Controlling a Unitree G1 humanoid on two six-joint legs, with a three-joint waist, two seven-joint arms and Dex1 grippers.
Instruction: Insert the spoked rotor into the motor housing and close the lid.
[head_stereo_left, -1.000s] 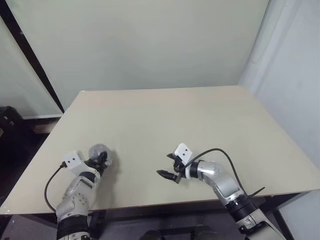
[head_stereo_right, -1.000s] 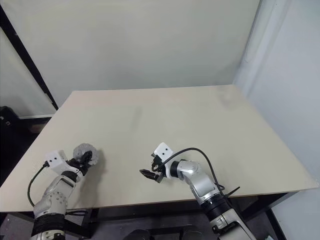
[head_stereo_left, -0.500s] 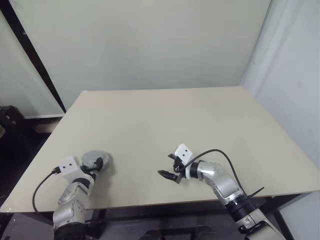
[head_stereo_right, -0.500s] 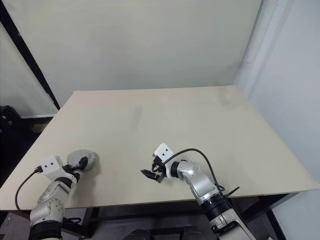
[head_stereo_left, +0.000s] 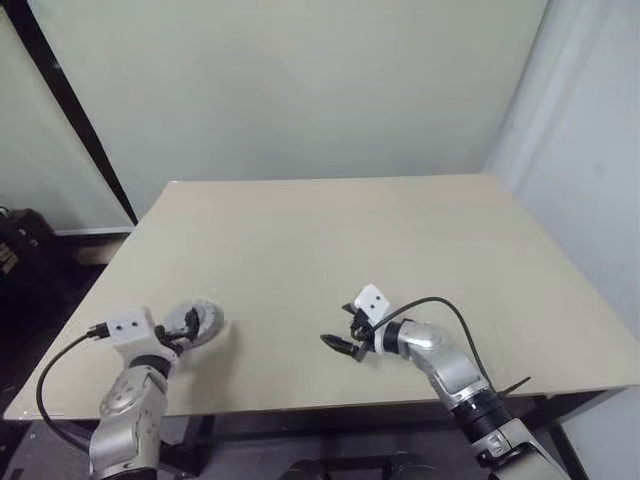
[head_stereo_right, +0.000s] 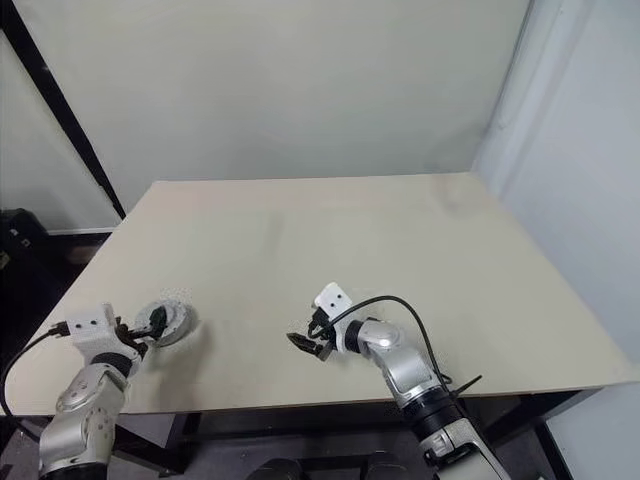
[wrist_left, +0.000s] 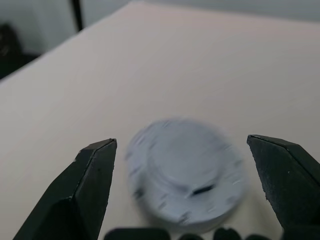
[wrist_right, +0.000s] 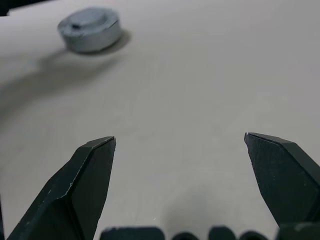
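The lid (head_stereo_left: 199, 321), a speckled grey round disc with a raised centre, lies flat near the table's front left corner. It also appears as the lid (wrist_left: 185, 172) and lid (wrist_right: 90, 29) in the two wrist views. My left gripper (head_stereo_left: 178, 330) is open just in front and to the left of it, with a finger on each side and neither touching it. My right gripper (head_stereo_left: 338, 345) stands open over bare table at the front middle, pointing left toward the lid, with nothing between its fingers. The spoked rotor and the motor housing are hidden.
The beige table (head_stereo_left: 400, 240) stretches wide behind and to the right of both grippers. Its front edge runs close under the arms and its left edge is near the lid. A pale wall stands behind, and a dark post (head_stereo_left: 70, 110) leans at the left.
My left gripper has opened and let go of the lid, then drawn back and slightly up. The lid now rests flat on the table. The right arm has stayed put.
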